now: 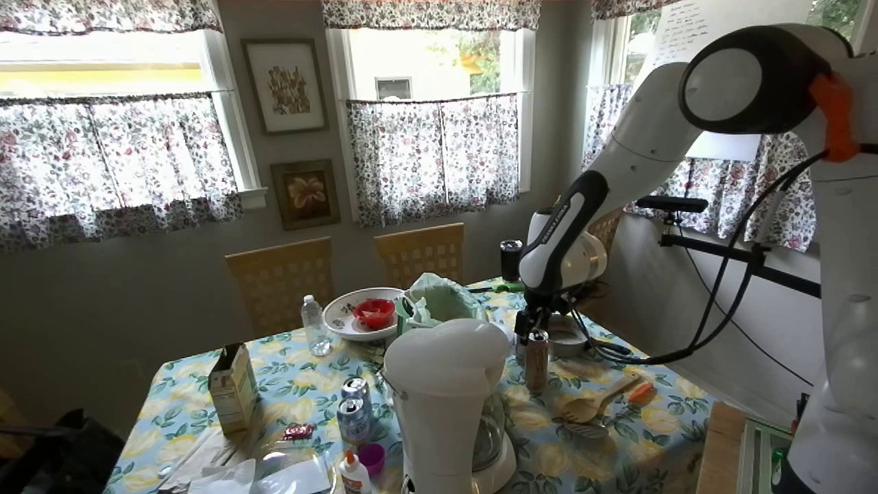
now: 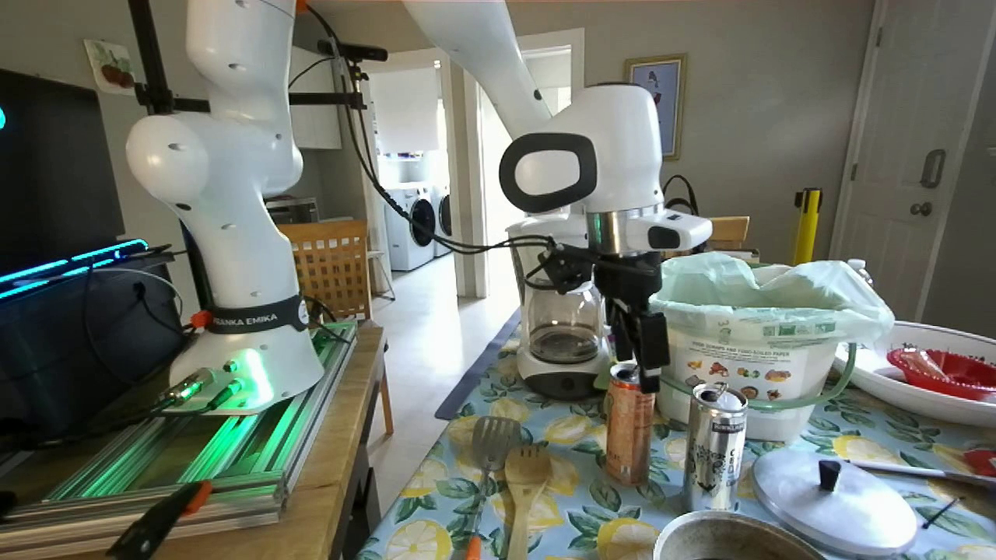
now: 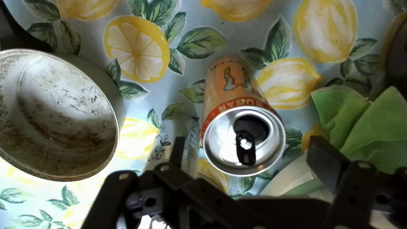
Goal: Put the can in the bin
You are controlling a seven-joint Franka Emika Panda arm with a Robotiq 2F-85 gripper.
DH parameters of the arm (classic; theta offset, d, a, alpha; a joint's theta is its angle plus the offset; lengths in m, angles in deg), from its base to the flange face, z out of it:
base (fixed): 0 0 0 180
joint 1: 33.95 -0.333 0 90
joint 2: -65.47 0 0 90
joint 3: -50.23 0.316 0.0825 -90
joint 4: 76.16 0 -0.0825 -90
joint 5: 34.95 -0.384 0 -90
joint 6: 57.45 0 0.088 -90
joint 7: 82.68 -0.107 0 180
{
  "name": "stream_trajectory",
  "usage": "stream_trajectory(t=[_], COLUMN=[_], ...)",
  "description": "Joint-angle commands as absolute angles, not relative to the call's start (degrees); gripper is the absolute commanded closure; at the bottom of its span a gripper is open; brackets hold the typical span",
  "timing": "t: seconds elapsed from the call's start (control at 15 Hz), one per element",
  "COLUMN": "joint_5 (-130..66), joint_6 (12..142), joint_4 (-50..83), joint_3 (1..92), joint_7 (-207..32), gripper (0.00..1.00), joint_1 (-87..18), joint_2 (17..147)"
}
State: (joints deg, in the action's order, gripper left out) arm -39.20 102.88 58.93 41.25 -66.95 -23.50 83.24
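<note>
The silver can [image 2: 714, 447] stands upright on the table beside an orange can [image 2: 629, 428]. In the wrist view the silver can [image 3: 155, 152] is partly hidden behind my left-hand finger. It is mostly hidden in an exterior view [image 1: 519, 351]. My gripper [image 2: 636, 373] points down over the orange can, which also shows in an exterior view [image 1: 537, 363]. In the wrist view my gripper [image 3: 246, 144] is open, with the orange can's lid [image 3: 219, 140] between the fingers and gaps on both sides. The bin [image 2: 724, 350] is a white bucket with a pale green liner [image 1: 442, 305].
A metal pot [image 3: 63, 114], a lid [image 2: 836, 502] and wooden and metal utensils [image 2: 527, 482] lie near the cans. The white coffee maker [image 1: 442, 405] stands close to the bin. More cans [image 1: 353, 420], a bottle [image 1: 315, 326] and a bowl [image 2: 918, 342] are on the table.
</note>
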Motion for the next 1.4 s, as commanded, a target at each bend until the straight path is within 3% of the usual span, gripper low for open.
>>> stream_trajectory(t=[0.0, 0.27, 0.6, 1.33], joint_5=[-36.63, -36.07, -36.59, -24.75], joint_6=[103.61, 103.52, 101.38, 88.38], joint_4=[57.07, 56.52, 58.31, 62.12], joint_3=[41.53, 41.55, 42.25, 40.67], joint_7=[-68.53, -68.50, -67.85, -69.03], gripper=[0.34, 0.62, 0.63, 0.63], joint_1=[-22.73, -22.56, -22.19, -24.32], joint_2=[85.36, 85.86, 82.26, 61.39])
